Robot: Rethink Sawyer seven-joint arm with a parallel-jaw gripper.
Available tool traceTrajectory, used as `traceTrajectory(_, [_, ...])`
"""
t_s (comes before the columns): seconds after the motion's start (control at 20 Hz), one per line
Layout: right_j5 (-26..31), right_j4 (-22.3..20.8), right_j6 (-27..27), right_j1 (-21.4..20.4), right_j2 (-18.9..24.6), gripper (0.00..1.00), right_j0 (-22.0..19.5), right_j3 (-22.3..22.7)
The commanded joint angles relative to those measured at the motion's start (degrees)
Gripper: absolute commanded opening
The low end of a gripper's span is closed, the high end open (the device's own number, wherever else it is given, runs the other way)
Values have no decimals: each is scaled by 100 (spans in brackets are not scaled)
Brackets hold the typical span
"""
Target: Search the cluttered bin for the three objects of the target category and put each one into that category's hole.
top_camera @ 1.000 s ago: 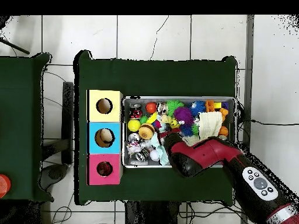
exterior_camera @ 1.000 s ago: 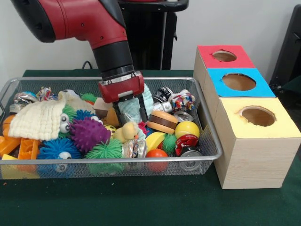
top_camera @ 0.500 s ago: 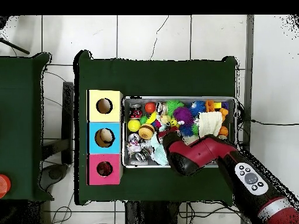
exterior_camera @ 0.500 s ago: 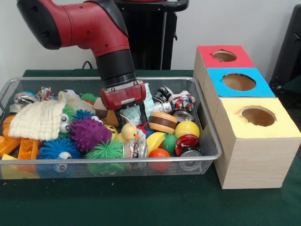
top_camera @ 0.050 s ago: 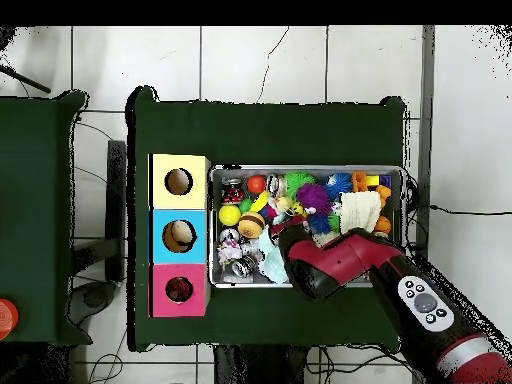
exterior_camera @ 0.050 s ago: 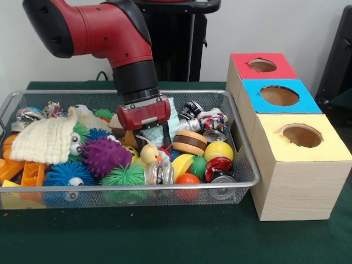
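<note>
End effector (exterior_camera @ 0.050 s ago: 149,133) has sunk lower into the mesh bin (exterior_camera @ 0.050 s ago: 242,148).
Yellow duck (exterior_camera @ 0.050 s ago: 149,153) sits directly beneath; the gripper's jaws are wide apart.

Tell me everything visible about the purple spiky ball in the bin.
The purple spiky ball is round and covered in short soft-looking spikes, rubbery by appearance. It sits in the left-middle of the wire bin, resting on the clutter. A cream knitted cloth lies to its left, a blue spiky ball and a green spiky ball sit in front, touching it. The pincer is to its right, not touching it.
</note>
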Motion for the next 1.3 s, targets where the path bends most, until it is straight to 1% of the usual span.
traceTrajectory(0.05, [190, -251, -255, 227, 498, 100, -306, -778])
traceTrajectory(0.15, [133, -273, -211, 176, 474, 100, -267, -777])
traceTrajectory(0.25, [-54, -298, -58, 67, 313, 100, -124, -806])
traceTrajectory(0.3, [-59, -273, -50, -12, 319, 100, -108, -794])
traceTrajectory(0.7, [155, 35, 18, -323, 294, 100, 120, -822])
traceTrajectory(0.8, [184, 71, 62, -391, 207, 100, 223, -846])
traceTrajectory(0.85, [278, 83, -29, -413, 279, 100, 172, -814])
traceTrajectory(0.9, [429, 133, -219, -422, 487, 100, -2, -705])
traceTrajectory(1.0, [494, 240, -185, -529, 458, 100, 40, -645])
traceTrajectory(1.15, [669, 469, -282, -645, 602, 100, -38, -521])
traceTrajectory(1.2, [764, 613, -245, -725, 570, 100, 19, -504])
traceTrajectory(1.3, [818, 739, -229, -798, 544, 100, 56, -468])
